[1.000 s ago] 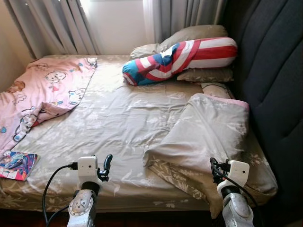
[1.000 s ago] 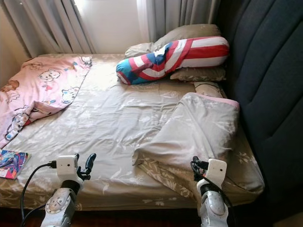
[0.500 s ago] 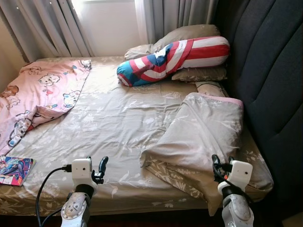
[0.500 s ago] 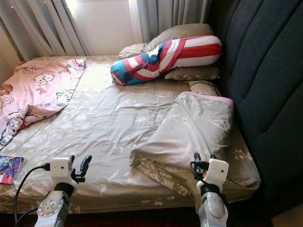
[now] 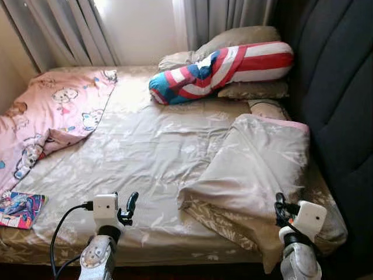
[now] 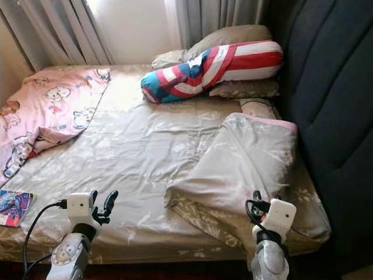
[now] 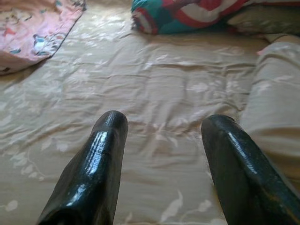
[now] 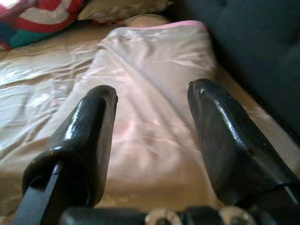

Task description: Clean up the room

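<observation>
A bed with a beige floral sheet (image 5: 145,146) lies before me. A folded beige blanket (image 5: 256,169) lies crumpled at its right, by the dark headboard (image 5: 338,93). A pink cartoon blanket (image 5: 52,111) is bunched at the far left. A red, white and blue bolster (image 5: 221,67) rests on beige pillows (image 5: 256,90) at the back. A colourful book (image 5: 20,208) lies at the bed's near left corner. My left gripper (image 5: 129,205) hangs open over the bed's near edge. My right gripper (image 5: 280,207) is open at the folded blanket's (image 8: 154,93) near edge.
Grey curtains (image 5: 70,32) hang behind the bed, with a bright wall (image 5: 145,29) between them. The tall padded headboard runs along the right side. A small patterned cushion (image 5: 265,108) sits between the pillows and the folded blanket.
The camera swayed right and back left, and it now looks a little lower, so the scene shifted. Both grippers stay open at the bed's near edge; nothing on the bed moved.
</observation>
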Available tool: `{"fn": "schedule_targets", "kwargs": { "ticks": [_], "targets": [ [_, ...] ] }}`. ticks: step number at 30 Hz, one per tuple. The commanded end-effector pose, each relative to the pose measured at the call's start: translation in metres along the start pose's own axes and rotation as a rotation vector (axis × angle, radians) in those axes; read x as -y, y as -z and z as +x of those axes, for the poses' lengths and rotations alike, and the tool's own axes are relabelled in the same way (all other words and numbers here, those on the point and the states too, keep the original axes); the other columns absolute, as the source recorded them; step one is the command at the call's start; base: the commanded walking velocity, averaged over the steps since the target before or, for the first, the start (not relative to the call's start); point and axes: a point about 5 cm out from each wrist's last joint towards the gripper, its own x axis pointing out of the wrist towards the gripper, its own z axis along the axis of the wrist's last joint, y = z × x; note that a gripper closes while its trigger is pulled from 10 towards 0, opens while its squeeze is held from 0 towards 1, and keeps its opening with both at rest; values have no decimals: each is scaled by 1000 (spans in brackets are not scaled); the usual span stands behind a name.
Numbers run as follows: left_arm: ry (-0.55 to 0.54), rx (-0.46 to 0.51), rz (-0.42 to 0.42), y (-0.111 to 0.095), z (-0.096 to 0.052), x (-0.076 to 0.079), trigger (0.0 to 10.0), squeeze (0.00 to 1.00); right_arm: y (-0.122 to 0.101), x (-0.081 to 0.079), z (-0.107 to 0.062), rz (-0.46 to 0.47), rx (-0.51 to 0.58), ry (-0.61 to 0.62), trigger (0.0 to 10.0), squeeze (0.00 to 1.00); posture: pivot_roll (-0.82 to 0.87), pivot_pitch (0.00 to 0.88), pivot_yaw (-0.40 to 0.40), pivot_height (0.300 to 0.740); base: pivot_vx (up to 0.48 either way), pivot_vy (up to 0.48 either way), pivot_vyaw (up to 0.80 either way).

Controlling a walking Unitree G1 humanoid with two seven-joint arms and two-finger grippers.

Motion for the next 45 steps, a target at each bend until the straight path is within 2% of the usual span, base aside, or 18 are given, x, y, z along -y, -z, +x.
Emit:
{"fn": "schedule_targets", "kwargs": {
  "ticks": [1, 9, 23, 31, 37, 45],
  "targets": [
    [-8, 16, -7, -3, 1, 1, 10000, 0, -1, -4, 0, -2, -11, -19, 10000, 0, -140, 66, -2, 740, 311, 0, 0],
    [-8, 17, -20, -1, -3, 6, 10000, 0, -5, -5, 1, -7, -13, -28, 10000, 0, -129, 79, -20, 740, 302, 0, 0],
    [-11, 10, -2, 0, -13, 5, 10000, 0, -4, -5, -5, -10, -46, -52, 10000, 0, -139, 102, -30, 740, 0, 0, 0],
    [-10, 22, -6, -6, -9, 10, 10000, 0, -3, -7, -5, -13, -64, -79, 10000, 0, -128, 104, -36, 740, 0, -345, 0],
    [-16, 15, -8, -5, -14, 8, 10000, 0, -5, -10, -4, -8, -63, -86, 10000, 0, -120, 103, -39, 740, 0, 0, 0],
    [-18, 20, -8, -9, -13, 8, 10000, 0, -4, -15, -3, -20, -71, -99, 10000, 0, -115, 101, -38, 740, 0, 0, 0]
  ]
}}
